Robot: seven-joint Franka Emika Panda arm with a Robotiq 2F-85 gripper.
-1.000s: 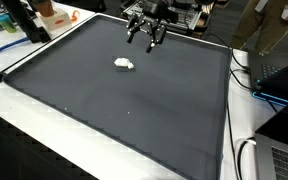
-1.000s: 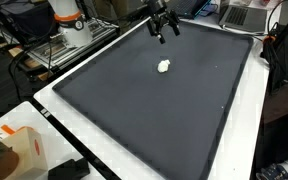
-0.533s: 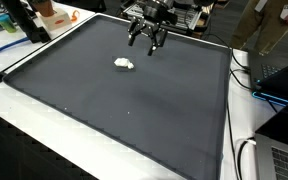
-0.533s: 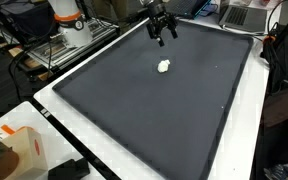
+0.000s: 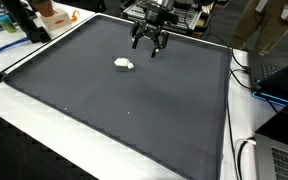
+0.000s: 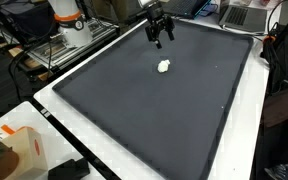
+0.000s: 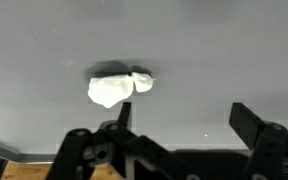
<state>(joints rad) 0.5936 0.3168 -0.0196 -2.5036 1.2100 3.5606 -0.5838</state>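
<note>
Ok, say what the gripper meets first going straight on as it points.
Probably the dark mat: the open gripper points down at it, with the white lump off to one side; depth is unclear.

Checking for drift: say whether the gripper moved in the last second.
Yes: the gripper edged slightly from the far edge of the mat toward the white lump.

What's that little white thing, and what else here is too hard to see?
- White lump: tiny in both exterior views. The wrist view shows it closer, but what it is made of cannot be told.
- Gripper: cut off by the bottom edge of the wrist view, so only its open fingers show.
- Laptop: cut off by the corner of an exterior view, with its screen out of frame.
</note>
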